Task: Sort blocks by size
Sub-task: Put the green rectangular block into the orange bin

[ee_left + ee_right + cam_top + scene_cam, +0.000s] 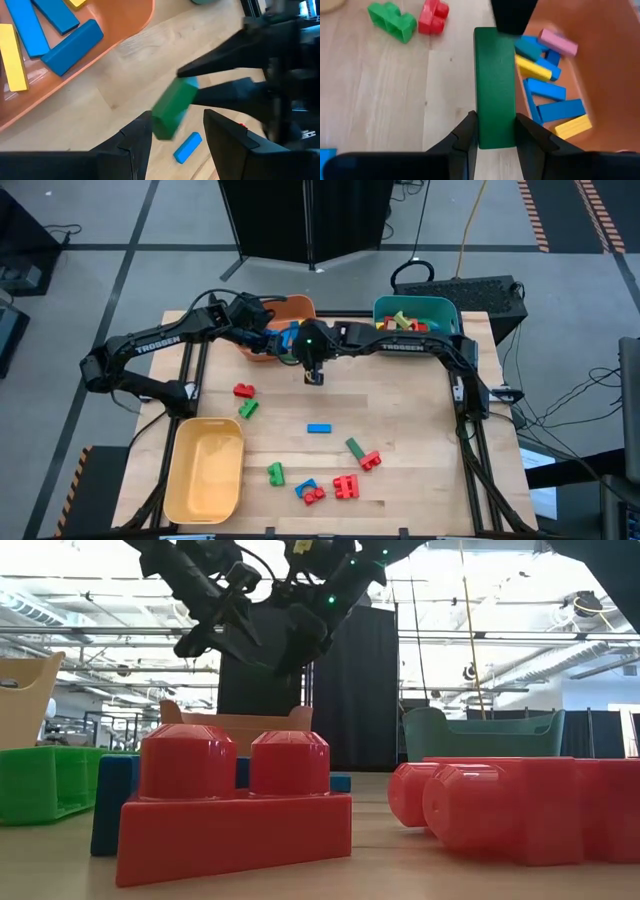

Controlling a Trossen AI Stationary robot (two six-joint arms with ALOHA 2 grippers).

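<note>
A green bar block (495, 85) hangs in the air beside the orange bin (290, 310), with my right gripper (495, 131) shut on one end. The bar's other end (164, 125) sits in the gap of my left gripper (177, 137), which is open; I cannot tell whether it touches a finger. Blue, yellow and pink bars (547, 85) lie in the orange bin. Loose blocks lie on the table: a red one (243, 391), a green one (248, 409), a blue bar (319, 428) and several more near the front (330, 485). My right gripper pinches the green bar's two long sides (495, 127) between its two fingers, at the end nearest its wrist. The fingers slant down from the table's right side and lie along the bar. The bar is lifted clear of the table and points toward my left gripper.
A teal bin (415, 315) with blocks stands at the far right, and a yellow bin (205, 470) at the near left. A green studded brick (392, 20) and a red one (432, 15) lie on the wood below the grippers. Both arms meet over the table's far middle.
</note>
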